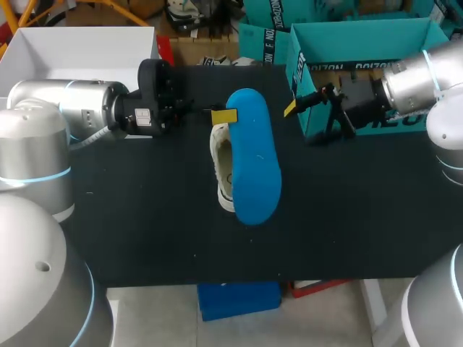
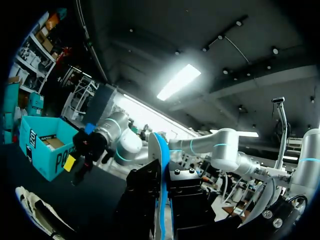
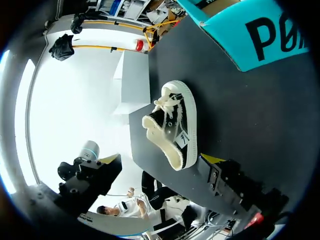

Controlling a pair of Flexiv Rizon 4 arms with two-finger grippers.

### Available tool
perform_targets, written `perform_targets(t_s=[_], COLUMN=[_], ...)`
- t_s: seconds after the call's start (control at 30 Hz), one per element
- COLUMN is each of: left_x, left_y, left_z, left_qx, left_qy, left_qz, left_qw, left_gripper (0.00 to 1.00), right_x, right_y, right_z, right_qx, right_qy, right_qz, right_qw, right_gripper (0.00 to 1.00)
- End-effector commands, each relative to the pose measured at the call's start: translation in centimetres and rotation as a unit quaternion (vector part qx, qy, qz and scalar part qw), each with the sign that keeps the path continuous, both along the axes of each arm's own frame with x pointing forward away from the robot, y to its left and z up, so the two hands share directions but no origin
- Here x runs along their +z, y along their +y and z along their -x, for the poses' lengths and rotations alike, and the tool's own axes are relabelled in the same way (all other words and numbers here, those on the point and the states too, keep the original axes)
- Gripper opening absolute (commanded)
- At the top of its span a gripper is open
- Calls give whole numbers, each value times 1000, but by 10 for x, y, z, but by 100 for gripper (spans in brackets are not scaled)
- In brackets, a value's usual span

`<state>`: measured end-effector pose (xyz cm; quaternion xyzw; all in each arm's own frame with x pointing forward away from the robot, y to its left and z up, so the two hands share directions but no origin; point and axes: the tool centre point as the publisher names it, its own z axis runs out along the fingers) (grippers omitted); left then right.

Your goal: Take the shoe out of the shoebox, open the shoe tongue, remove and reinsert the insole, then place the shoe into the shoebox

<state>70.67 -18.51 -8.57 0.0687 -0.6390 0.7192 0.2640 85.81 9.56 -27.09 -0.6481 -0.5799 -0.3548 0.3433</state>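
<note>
A blue insole (image 1: 255, 155) hangs in the air over the middle of the black table, with my left gripper (image 1: 219, 115) shut on its far end. In the left wrist view the insole (image 2: 160, 165) shows edge-on between the black fingers of that gripper (image 2: 162, 202). Below it a black-and-white shoe (image 1: 223, 170) stands on its sole. The teal shoebox (image 1: 416, 32) stands open at the back right. My right gripper (image 1: 293, 107) is open beside the box's front corner, empty; in its own view the right gripper (image 3: 161, 160) points at the shoe (image 3: 175, 127).
A white open box (image 1: 79, 43) stands at the table's back left corner. Bare black table (image 1: 145, 231) lies in front of the shoe and to both sides of it.
</note>
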Motion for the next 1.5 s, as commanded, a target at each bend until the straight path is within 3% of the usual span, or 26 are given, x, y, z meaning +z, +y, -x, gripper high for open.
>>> perform_targets(t_s=[0.03,0.8,0.97,1.2,1.33,1.5], left_x=[0,0,0,4,0,-10], left_y=[-1,-1,-1,8,11,10], left_z=[2,2,2,-13,-14,-13], left_qx=[3,3,3,29,26,0], left_qy=[0,0,0,-215,-326,-453], left_qz=[-1,-1,-1,-25,-50,-87], left_qw=[1000,1000,1000,976,944,887], left_gripper=[0,0,0,0,0,0], right_x=[-9,-38,-38,-38,-38,-38], right_y=[-2,-4,-4,-4,-4,-4], right_z=[5,17,17,17,17,17], right_qx=[5,26,26,26,26,26], right_qy=[-11,13,13,13,13,13], right_qz=[-75,-205,-205,-205,-205,-205], right_qw=[997,978,978,978,978,978], right_gripper=[100,100,100,100,100,100])
